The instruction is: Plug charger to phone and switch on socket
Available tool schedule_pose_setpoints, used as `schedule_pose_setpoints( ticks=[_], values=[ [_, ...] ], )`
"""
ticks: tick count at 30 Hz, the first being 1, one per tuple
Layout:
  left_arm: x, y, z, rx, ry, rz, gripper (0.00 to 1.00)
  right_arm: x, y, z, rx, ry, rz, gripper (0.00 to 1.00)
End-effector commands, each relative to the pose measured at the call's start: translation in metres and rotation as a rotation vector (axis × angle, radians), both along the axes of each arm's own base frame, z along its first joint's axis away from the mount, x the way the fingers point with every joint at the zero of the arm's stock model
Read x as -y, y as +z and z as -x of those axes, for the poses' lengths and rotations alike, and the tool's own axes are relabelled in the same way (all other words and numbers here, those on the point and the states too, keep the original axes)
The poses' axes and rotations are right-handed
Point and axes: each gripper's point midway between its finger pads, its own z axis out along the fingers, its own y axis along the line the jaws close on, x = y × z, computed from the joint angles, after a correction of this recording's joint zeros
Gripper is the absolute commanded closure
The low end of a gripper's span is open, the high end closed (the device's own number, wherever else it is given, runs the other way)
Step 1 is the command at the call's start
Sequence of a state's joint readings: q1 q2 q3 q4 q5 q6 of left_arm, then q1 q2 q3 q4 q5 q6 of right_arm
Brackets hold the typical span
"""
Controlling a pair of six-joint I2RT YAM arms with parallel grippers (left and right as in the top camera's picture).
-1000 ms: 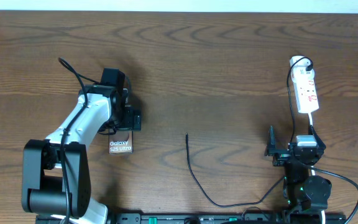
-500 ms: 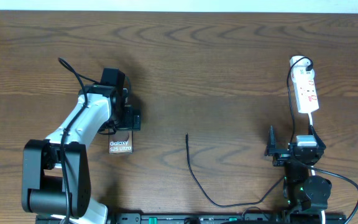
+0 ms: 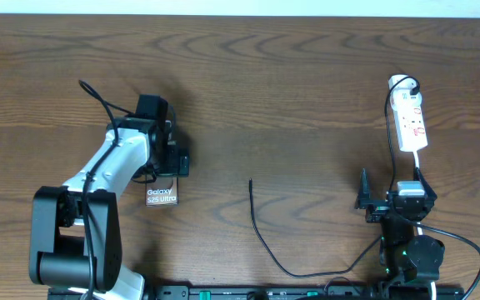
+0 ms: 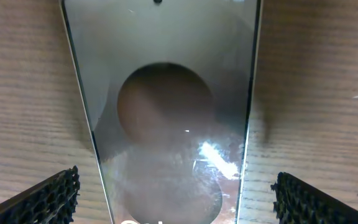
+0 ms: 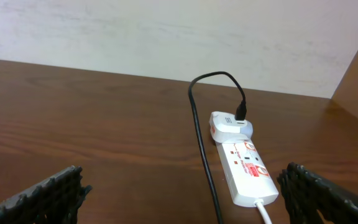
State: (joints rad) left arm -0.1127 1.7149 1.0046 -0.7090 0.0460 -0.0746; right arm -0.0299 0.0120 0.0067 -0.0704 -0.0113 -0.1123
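The phone (image 3: 162, 197) lies flat on the table at the left, its "Galaxy" lettering at the near end. My left gripper (image 3: 167, 163) hovers over its far part. In the left wrist view the phone (image 4: 166, 93) fills the middle, and my left gripper (image 4: 176, 198) is open with one finger on each side, not touching it. The charger cable tip (image 3: 251, 182) lies free at mid-table. The cable (image 3: 273, 258) curves toward the near edge. The socket strip (image 3: 412, 123) lies at the far right and shows in the right wrist view (image 5: 247, 174). My right gripper (image 5: 185, 194) is open and empty, short of the strip.
A white adapter (image 5: 230, 126) sits plugged in the strip's far end, with the black cable (image 5: 199, 143) running from it toward my right gripper (image 3: 392, 198). The strip's white cord (image 5: 265, 211) leaves its near end. A pale wall stands behind the table.
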Motion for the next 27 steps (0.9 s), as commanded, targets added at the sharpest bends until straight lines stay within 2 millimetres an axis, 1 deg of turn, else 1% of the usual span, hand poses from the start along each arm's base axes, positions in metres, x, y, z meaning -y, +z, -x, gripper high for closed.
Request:
schedule_pose_setpoints(
  ticks=[1, 7, 20, 27],
  values=[
    [-0.003, -0.006, 0.003, -0.014, 0.003, -0.016, 0.02, -0.002, -0.001, 0.0, -0.001, 0.01, -0.007, 0.01],
    [-0.003, -0.015, 0.007, -0.008, 0.004, -0.015, 0.02, -0.002, -0.001, 0.0, 0.0, 0.01, -0.007, 0.01],
    [-0.003, -0.016, 0.006, -0.003, 0.004, -0.014, 0.02, -0.002, -0.001, 0.0, 0.0, 0.01, -0.007, 0.01],
    [-0.004, -0.021, 0.011, -0.013, 0.004, -0.015, 0.02, -0.002, -0.001, 0.0, 0.0, 0.01, -0.007, 0.01]
  ],
)
